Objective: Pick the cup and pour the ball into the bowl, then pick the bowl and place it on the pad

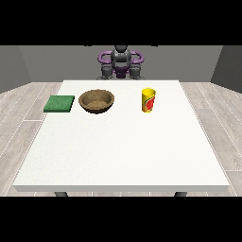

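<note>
Yellow cup, red label unreadable, upright on the desk.
Bowl left of it, green pad farther left; no robot hand visible, so its state can't be told.

Table: pad, bowl, cup.

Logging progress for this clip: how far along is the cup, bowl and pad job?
Nothing looks done. The yellow cup stands upright on the table, away from the brown bowl, which sits beside the green pad, not on it. Neither hand is over the table. Pouring and moving the bowl both remain.
</note>
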{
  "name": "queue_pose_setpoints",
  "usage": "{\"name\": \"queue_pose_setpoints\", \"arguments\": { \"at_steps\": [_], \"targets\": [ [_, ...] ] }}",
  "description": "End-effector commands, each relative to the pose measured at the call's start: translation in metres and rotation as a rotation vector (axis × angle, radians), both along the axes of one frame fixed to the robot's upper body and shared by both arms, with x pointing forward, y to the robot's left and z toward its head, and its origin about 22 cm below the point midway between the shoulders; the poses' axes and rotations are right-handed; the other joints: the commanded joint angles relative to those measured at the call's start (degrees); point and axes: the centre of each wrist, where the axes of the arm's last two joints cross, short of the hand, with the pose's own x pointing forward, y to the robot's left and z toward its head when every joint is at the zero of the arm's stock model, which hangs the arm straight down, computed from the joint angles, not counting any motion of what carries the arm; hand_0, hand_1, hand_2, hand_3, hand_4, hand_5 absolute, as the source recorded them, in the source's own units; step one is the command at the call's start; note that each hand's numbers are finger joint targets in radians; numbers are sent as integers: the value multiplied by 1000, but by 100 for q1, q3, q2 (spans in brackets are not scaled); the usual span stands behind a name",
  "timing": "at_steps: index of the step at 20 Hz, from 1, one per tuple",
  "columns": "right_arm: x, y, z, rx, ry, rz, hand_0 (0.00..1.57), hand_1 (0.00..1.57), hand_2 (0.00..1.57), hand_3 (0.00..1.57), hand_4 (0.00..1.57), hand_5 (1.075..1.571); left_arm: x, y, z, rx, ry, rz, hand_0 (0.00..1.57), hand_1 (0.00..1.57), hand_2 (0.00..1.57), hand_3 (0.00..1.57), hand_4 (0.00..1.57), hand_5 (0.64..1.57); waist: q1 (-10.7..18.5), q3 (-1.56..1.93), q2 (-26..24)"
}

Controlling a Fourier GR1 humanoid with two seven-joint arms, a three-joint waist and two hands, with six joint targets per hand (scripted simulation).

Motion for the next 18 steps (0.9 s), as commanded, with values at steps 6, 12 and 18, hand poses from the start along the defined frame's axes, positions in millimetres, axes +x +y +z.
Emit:
{"name": "queue_pose_setpoints", "arguments": {
  "at_steps": [6, 12, 18],
  "targets": [
    [30, 20, 54, -50, -316, 53, 0, 0, 0, 0, 0, 1569, 56, 15, 66, 73, -362, 51, 0, 0, 0, 0, 0, 1512, -548, 4, 2462],
    [38, 1, 72, -45, -439, 103, 0, 0, 0, 0, 0, 1568, 82, 33, 84, 192, -504, 148, 0, 0, 0, 0, 0, 1459, -931, 6, 3372],
    [17, -14, 98, -29, -485, 142, 0, 0, 0, 0, 0, 1569, 79, 73, -9, 215, -434, 226, 0, 0, 0, 0, 0, 1435, -1226, -4, 3381]
  ]
}}
